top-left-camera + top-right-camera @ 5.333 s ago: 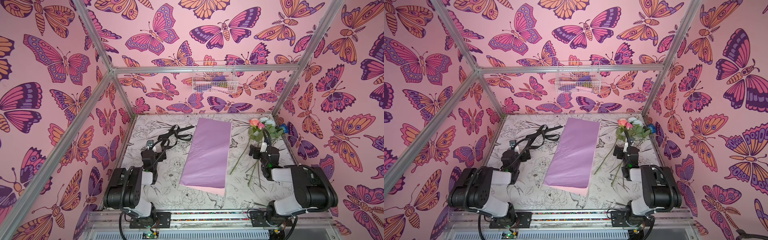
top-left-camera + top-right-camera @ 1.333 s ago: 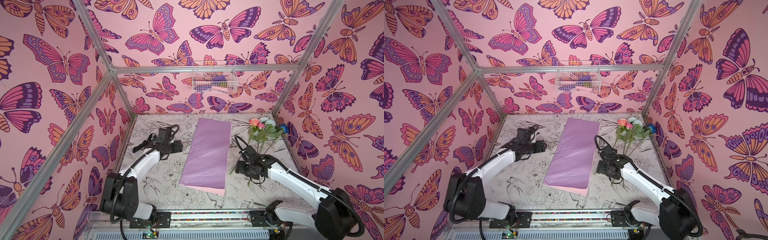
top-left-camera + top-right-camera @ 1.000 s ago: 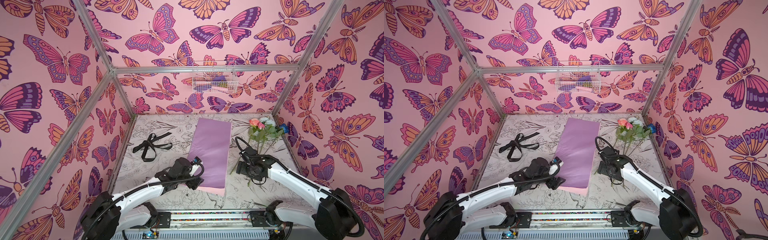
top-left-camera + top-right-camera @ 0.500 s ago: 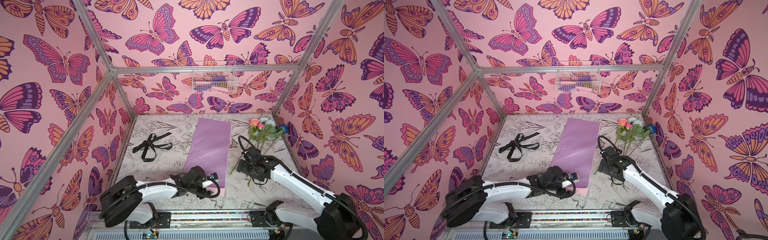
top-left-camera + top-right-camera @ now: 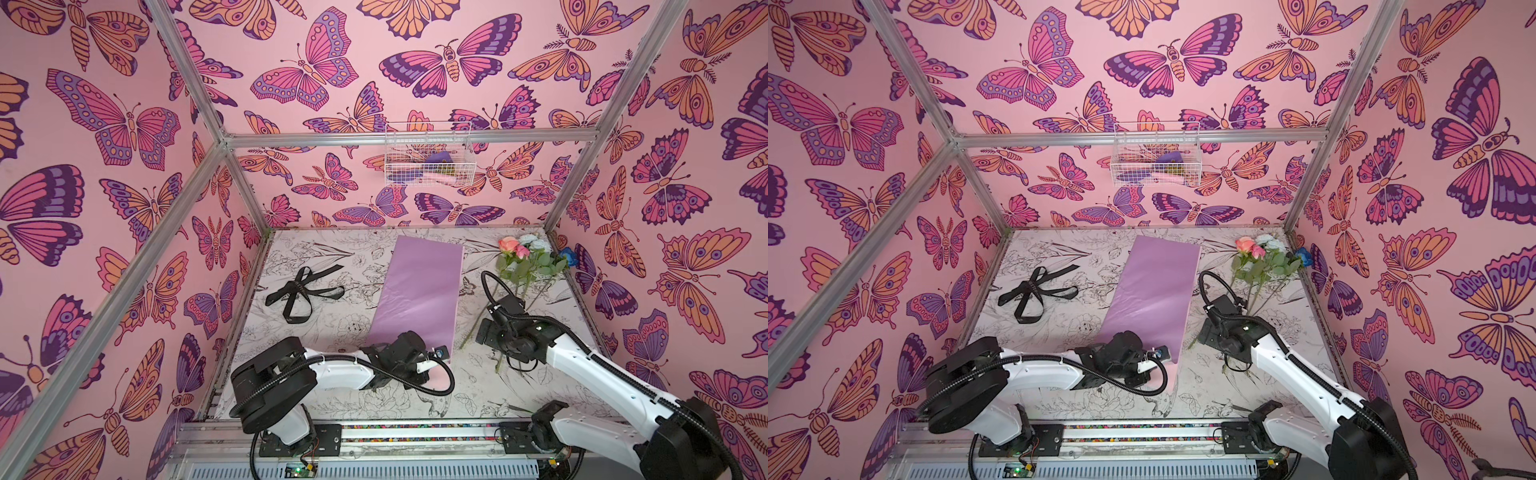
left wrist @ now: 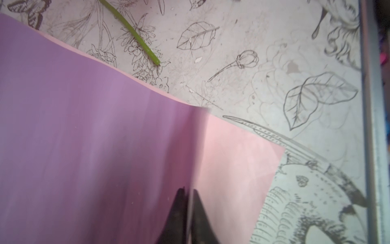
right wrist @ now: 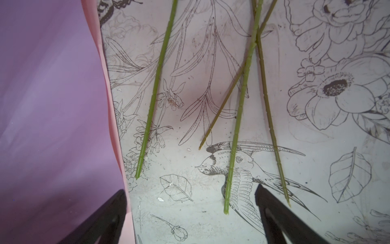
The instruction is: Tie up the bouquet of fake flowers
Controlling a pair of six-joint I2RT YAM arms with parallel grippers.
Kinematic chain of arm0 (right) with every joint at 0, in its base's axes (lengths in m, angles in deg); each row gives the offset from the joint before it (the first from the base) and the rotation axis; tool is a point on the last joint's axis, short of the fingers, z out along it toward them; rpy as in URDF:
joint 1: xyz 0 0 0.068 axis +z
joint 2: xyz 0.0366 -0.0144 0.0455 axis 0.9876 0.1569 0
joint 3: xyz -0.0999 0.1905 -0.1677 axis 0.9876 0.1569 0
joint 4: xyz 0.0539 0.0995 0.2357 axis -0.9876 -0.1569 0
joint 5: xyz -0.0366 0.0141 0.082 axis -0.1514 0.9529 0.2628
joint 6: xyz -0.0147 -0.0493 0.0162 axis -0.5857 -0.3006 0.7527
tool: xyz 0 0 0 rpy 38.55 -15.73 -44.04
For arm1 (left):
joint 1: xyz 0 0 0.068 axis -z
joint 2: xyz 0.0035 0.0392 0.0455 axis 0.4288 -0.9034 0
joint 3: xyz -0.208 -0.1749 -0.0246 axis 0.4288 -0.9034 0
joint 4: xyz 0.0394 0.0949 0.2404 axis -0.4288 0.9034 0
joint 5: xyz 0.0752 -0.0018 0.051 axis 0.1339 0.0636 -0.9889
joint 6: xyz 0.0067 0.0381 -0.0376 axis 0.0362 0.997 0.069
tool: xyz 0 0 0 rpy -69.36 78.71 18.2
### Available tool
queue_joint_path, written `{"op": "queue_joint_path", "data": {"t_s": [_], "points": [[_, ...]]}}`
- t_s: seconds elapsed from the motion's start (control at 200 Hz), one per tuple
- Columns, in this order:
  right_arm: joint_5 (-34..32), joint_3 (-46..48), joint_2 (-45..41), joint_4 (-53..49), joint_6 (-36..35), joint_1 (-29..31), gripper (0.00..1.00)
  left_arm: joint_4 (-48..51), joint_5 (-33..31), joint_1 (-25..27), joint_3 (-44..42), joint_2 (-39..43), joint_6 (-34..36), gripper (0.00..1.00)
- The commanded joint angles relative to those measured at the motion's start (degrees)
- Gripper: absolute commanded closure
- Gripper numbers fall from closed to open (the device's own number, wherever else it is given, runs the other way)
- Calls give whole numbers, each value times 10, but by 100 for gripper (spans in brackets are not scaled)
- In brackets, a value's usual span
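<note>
One change: your left tool [image 6: 187, 198] has swung off the ribbon [image 5: 303, 291] and pinched shut on the near edge of the paper [image 5: 419, 291], so wrapping looks set to begin. Your right tool [image 7: 190, 190] hangs wide over the stems [image 7: 238, 118] of the bouquet [image 5: 523, 262], far right on the table [image 5: 316, 332].

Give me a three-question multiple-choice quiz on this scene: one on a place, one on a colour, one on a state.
1. The black ribbon lies where, relative to the lilac paper? A left B right C on it
2. The paper's underside is: A green B pink C black
3. The right tool is: A shut on a stem B open above the bouquet stems C out of view
Answers: A, it lies apart on the left in both top views; B, pink shows beside the left tool; B, its fingers stand wide apart.
</note>
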Motion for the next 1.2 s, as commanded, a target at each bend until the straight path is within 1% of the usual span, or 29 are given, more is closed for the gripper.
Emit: {"op": "queue_joint_path", "data": {"t_s": [0.0,0.08,0.18,0.26,0.335,0.35,0.431,0.496,0.571,0.666,0.711,0.791,0.826,0.916,1.056,1.146,1.196], "points": [[9,-5,-7,24,-31,-1,1,-10,-55,2,8,20,-25,100],[14,-6,-4,41,-45,14,1,-4,-120,2,10,52,-57,100],[13,-14,7,65,-57,39,1,-2,-195,1,6,105,-120,100],[20,-23,19,86,-69,54,1,-6,-238,-5,-2,142,-169,100],[22,-31,31,104,-78,68,0,-5,-272,-24,-11,162,-237,100],[22,-32,32,106,-79,69,0,-4,-276,-29,-13,185,-253,100],[29,-38,44,125,-84,80,1,-9,-266,-70,-33,219,-340,100],[33,-41,53,142,-90,90,2,-32,-238,-108,-58,245,-401,100],[39,-43,66,162,-97,103,5,-60,-213,-142,-86,270,-448,100],[52,-48,92,180,-104,117,10,-65,-215,-165,-105,290,-493,100],[58,-54,106,187,-106,122,13,-66,-219,-172,-111,296,-505,100],[81,-69,142,204,-112,133,25,-70,-227,-180,-122,300,-529,100],[90,-77,159,210,-115,137,29,-72,-228,-184,-127,302,-543,100],[96,-101,202,221,-125,150,34,-83,-219,-197,-139,303,-564,100],[105,-132,264,235,-137,159,38,-93,-201,-221,-154,310,-595,100],[117,-149,309,243,-141,161,45,-99,-189,-235,-161,318,-604,100],[118,-160,328,243,-145,161,47,-99,-183,-242,-163,322,-606,100]]}}
